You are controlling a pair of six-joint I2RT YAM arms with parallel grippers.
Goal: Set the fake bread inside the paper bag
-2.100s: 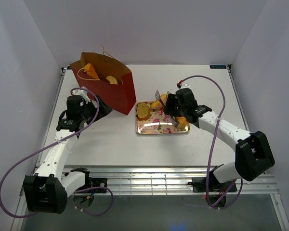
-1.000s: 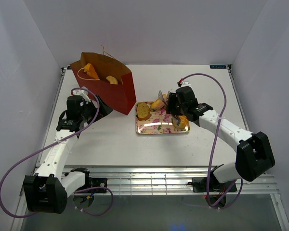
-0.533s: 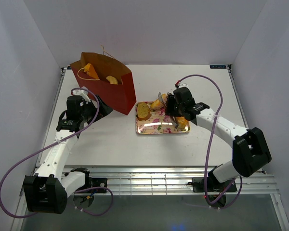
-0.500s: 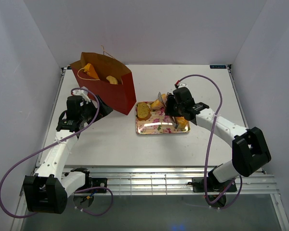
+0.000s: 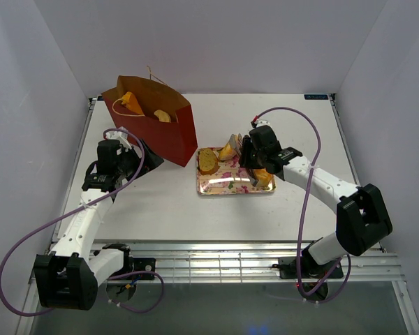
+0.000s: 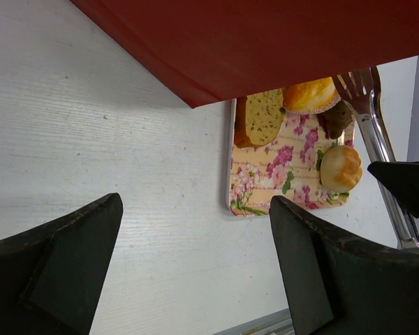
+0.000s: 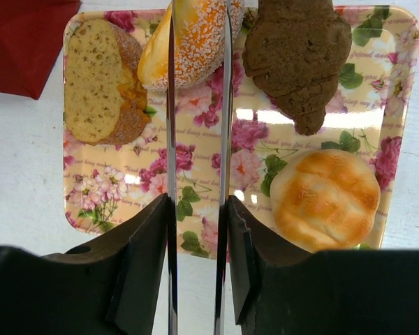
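Orange sugared roll point(image 7: 195, 42) at 12 o'clock on tray point(image 7: 126, 192): straddled by right gripper point(image 7: 197, 17), hold unclear. Might pinch off-centre, squirting it against brown croissant point(image 7: 297, 56) at 1 o'clock.

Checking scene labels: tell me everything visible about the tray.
The tray is a shallow rectangle with rounded corners and a raised rim. It is glossy cream, printed with pink roses and green leaves. It lies flat on the table, right of the bag and close to its corner; whether they touch is unclear. It holds a toast slice, a sugared roll, a brown croissant and a round bun. The right gripper reaches over it, metal blades across the sugared roll.
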